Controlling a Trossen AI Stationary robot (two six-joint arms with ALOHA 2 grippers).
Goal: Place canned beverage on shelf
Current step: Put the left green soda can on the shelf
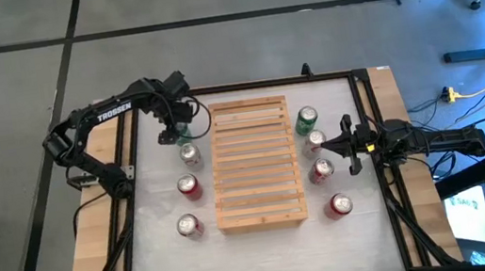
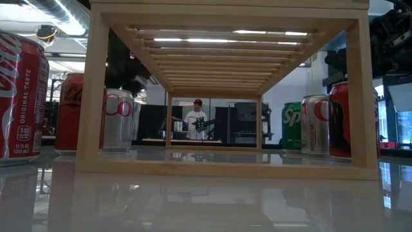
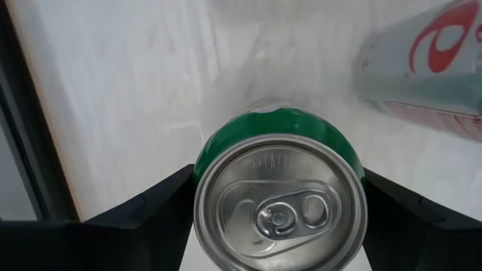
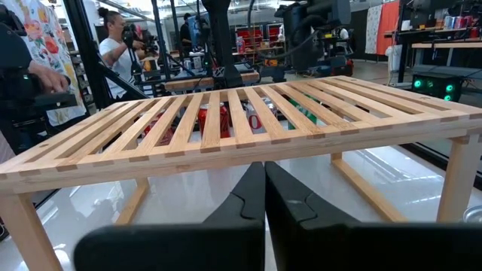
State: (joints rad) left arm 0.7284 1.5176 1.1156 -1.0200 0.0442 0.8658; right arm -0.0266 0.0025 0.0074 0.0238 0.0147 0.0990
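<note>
Beside the shelf's [image 1: 255, 163] far left corner, the left gripper [image 1: 181, 128] reaches down, fingers open around a green can [image 3: 280, 197]. Right gripper [image 1: 327, 143] waits clenched, empty, beside the shelf's right edge.

The shelf [image 1: 255, 163] stands mid-table; cans flank it at three and nine o'clock, none on it.

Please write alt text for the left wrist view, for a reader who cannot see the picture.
A green can, seen from above with its silver top and pull tab, sits between the left gripper's two dark fingers, which are open at its sides. It stands on the white table, and part of a silver can with red lettering shows beyond it.
</note>
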